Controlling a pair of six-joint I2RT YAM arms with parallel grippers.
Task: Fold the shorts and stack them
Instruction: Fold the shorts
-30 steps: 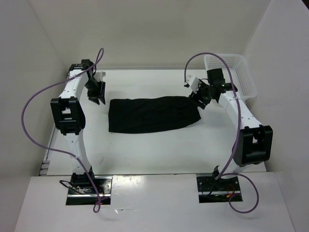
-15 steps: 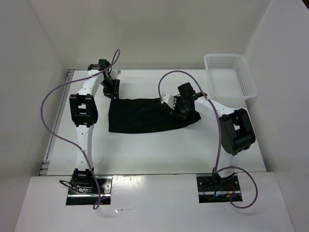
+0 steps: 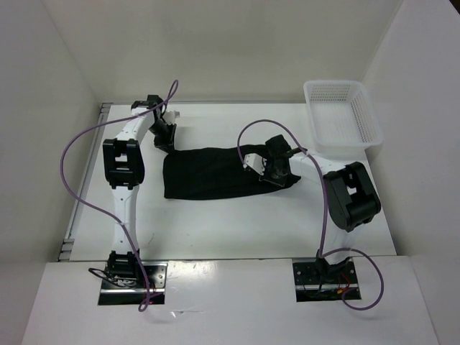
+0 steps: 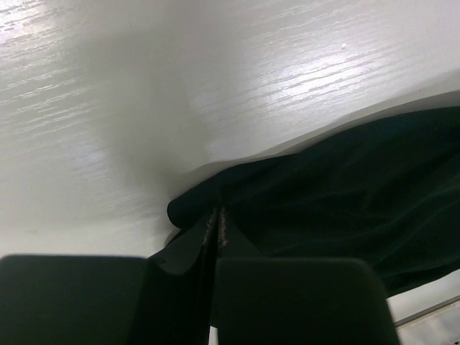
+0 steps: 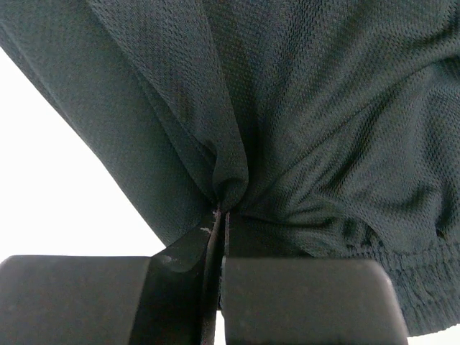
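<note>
1. Top external view: the white table [image 3: 215, 223] holds the black shorts [image 3: 215, 172]. They lie flat and spread wide in the middle, well apart from the white basket [image 3: 341, 115].
2. The left gripper [image 3: 164, 144] is pinched tight on the far left corner of the shorts. The left wrist view shows cloth bunched between its jaws.
3. The right gripper [image 3: 275, 175] is pinched tight on a tuck of cloth near the right end.
4. I think both grippers are about to open and let go, before any fold. When the fold starts, lift both ends together, at the same height. Keep the cloth tight and go slow, so no corner slips out.
</note>
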